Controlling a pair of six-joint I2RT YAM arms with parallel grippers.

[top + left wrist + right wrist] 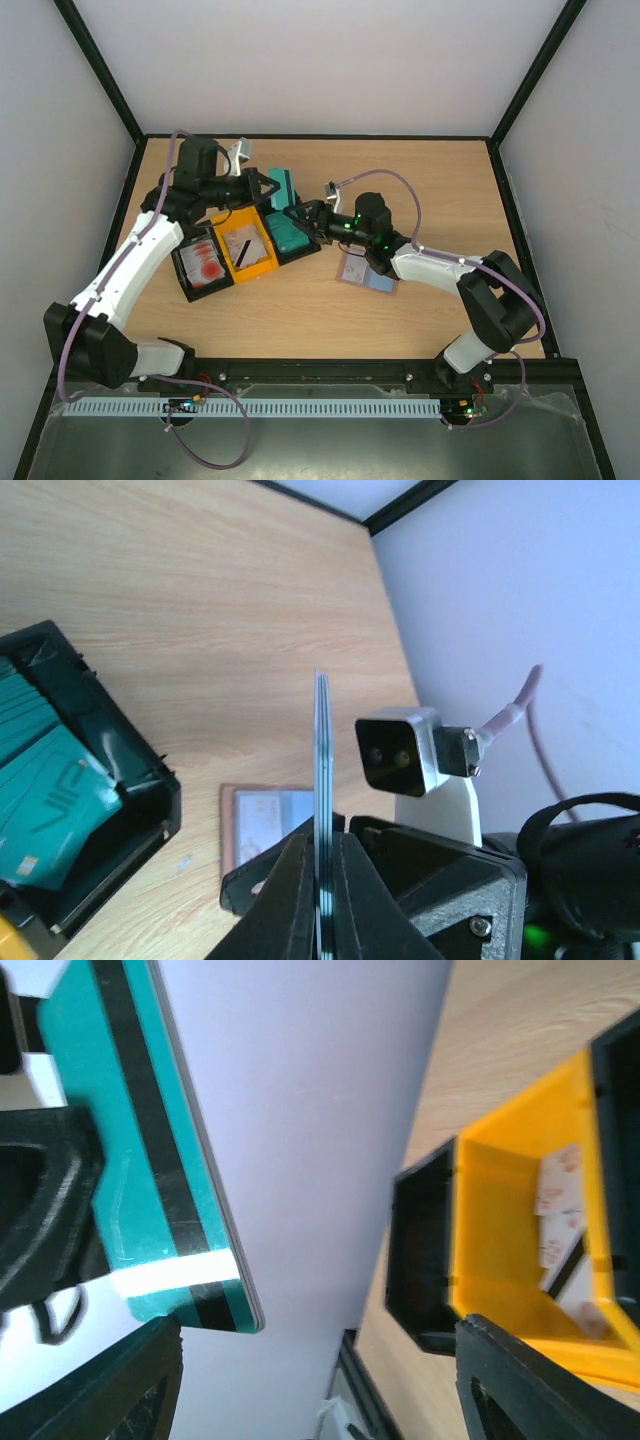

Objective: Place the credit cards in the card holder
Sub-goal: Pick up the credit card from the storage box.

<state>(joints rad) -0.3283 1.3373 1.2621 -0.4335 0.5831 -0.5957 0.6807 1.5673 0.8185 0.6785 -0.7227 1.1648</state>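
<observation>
Fingers of the left gripper [321,872] pinch a seemingly stiff, slick teal card [150,1150] by one end; right gripper [320,1380] gapes.

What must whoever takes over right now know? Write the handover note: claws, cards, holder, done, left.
Left claw: shut on a thin teal plastic card, held in the air.
Right claw: open, empty, facing that card.
Flat brown rectangular card holder: lying on the wooden table beside the right arm; contents unclear.
Stock in the black and yellow open trays: red-and-white cards, pale cards, teal cards.
Done: one card in hand, none seen going into the holder.
Left: get it into the holder, probably via the right claw, then the rest.
</observation>
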